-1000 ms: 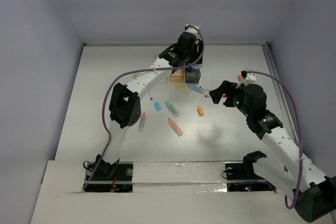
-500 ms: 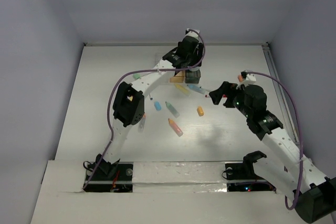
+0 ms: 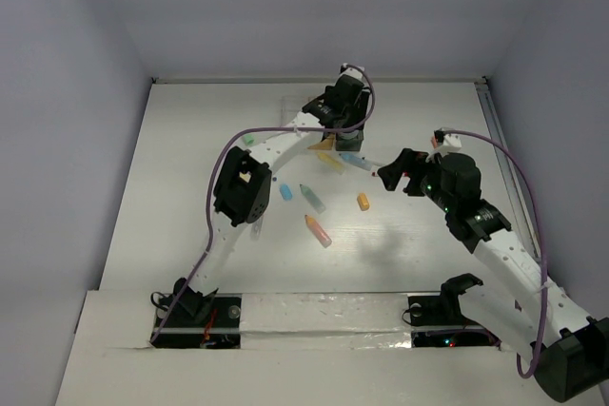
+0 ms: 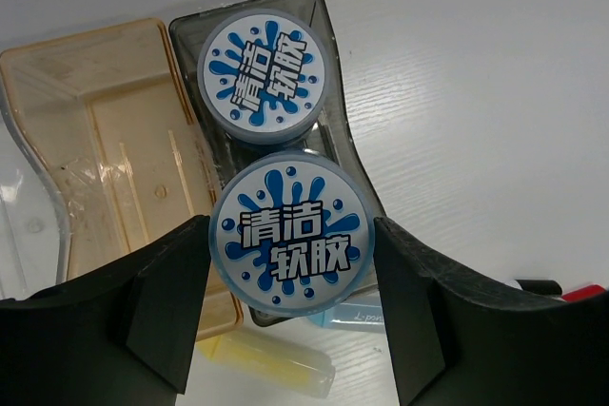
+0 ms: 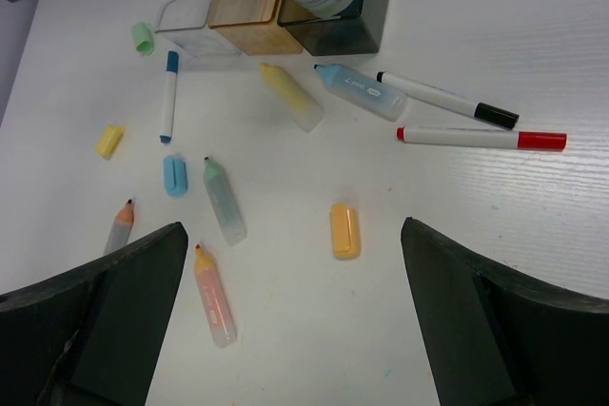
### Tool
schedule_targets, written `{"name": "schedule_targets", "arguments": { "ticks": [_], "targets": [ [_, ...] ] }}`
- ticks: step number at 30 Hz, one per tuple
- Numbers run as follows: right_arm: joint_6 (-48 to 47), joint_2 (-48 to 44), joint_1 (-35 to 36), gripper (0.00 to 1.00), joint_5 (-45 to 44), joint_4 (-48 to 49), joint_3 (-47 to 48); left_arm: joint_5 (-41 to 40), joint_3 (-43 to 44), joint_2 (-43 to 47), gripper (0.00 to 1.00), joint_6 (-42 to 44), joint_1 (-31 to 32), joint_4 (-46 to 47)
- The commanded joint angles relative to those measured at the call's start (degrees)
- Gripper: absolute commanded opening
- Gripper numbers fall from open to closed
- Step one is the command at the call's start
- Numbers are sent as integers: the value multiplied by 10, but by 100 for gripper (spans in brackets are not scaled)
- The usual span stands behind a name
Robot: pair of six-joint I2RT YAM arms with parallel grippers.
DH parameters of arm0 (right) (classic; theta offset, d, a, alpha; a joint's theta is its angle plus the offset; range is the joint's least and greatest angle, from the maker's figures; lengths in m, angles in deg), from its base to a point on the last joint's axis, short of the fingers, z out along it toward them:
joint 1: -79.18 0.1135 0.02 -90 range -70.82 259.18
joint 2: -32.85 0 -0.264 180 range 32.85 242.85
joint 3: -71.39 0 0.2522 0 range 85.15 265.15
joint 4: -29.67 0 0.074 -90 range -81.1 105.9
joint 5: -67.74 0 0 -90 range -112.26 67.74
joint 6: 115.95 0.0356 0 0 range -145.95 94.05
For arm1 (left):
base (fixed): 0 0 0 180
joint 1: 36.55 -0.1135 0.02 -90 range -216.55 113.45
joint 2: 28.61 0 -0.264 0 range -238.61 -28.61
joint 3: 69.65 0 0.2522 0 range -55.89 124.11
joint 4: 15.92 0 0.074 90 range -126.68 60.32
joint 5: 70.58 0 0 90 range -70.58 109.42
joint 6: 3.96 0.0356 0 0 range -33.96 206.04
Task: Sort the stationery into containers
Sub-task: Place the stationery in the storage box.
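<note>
clear bin (image 4: 27, 225): cut by left edge | blue marker (image 4: 357, 315): mostly hidden behind near roll (image 4: 290, 233)

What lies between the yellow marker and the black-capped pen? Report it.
A pale blue marker lies between the yellow marker and the black-capped pen, shown in the right wrist view.

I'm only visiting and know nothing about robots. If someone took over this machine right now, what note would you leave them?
Left gripper: shut on the held roll, over the dark grey bin.
Right gripper: open, holding nothing.
Done: the binned roll lies in the dark grey bin. The orange bin looks empty.
Left: release the held roll, then sort what lies loose on the table: yellow marker, blue marker, red-capped pen, black-capped pen and more.
</note>
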Motion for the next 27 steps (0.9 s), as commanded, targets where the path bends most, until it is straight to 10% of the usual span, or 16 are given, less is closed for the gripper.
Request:
{"name": "schedule_targets", "arguments": {
  "ticks": [1,9,20,27],
  "targets": [
    [-8,-3,2,100,6,7,5,-16,37,19,30,9,1,23],
    [-9,-3,2,100,4,5,6,-23,49,30,82,18,6,29],
    [-23,23,2,100,38,6,24,-22,71,153,96,67,6,75],
    [-36,101,7,100,106,14,59,-24,-83,318,96,69,6,87]
  ]
}}
